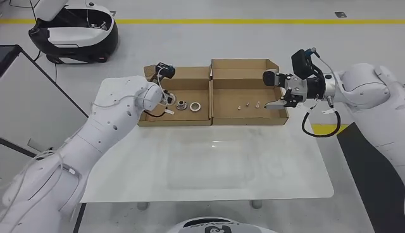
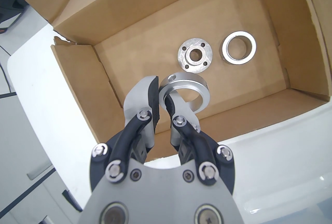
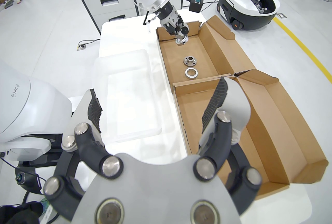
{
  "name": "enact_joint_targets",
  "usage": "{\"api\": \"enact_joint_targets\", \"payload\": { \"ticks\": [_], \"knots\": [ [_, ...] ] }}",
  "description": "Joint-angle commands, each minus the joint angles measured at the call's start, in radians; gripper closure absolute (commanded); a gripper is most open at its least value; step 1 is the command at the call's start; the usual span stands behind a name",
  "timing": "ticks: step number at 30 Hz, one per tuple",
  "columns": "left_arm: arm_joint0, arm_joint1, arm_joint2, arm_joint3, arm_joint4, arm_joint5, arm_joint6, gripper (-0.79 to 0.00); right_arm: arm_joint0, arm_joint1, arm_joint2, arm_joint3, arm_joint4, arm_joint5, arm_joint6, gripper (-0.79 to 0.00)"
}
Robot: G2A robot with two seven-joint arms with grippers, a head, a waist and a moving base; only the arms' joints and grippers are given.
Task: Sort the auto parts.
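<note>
**Top view.** Two open boxes stand side by side along the table's [image 1: 209, 163] far edge. The left tool [image 1: 167, 99] hangs over the left box [image 1: 174, 123], at the end nearer the far-left corner. A flange [image 1: 181, 105] and a ring [image 1: 195, 107] lie on that box's floor. The right tool [image 1: 272, 92] is spread wide at the outer end of the right box [image 1: 247, 121], which holds small parts [image 1: 249, 104].

**Left wrist view.** The left tool pinches a collar [image 2: 192, 85] by its wall, one finger through the bore and one outside. The collar is just beside the flange and not touching it.

**Right wrist view.** The collar hangs above the box floor. The sound course is probably to lower it onto bare floor between the end wall and the flange. The tool should then open only a little and lift straight up, so the inner finger leaves the bore without dragging the collar
</note>
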Motion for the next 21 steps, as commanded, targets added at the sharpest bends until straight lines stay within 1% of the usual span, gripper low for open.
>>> {"api": "enact_joint_targets", "payload": {
  "ticks": [1,6,15,21],
  "knots": [
    [-0.008,-0.013,0.012,0.036,0.001,-0.004,0.004,0.000,0.000,0.000,0.000,0.000,0.000,0.000,0.000,-0.785],
    [-0.020,-0.039,0.031,0.107,0.007,-0.008,0.002,0.000,0.000,0.000,0.000,0.000,0.000,0.000,0.000,-0.785],
    [-0.031,-0.075,0.049,0.198,0.021,-0.020,-0.006,0.000,0.000,0.000,0.000,0.000,0.000,0.000,0.000,-0.785],
    [-0.039,-0.102,0.064,0.263,0.034,-0.043,0.011,0.000,0.000,0.000,0.000,0.000,0.000,0.000,0.000,-0.785]
  ]
}}
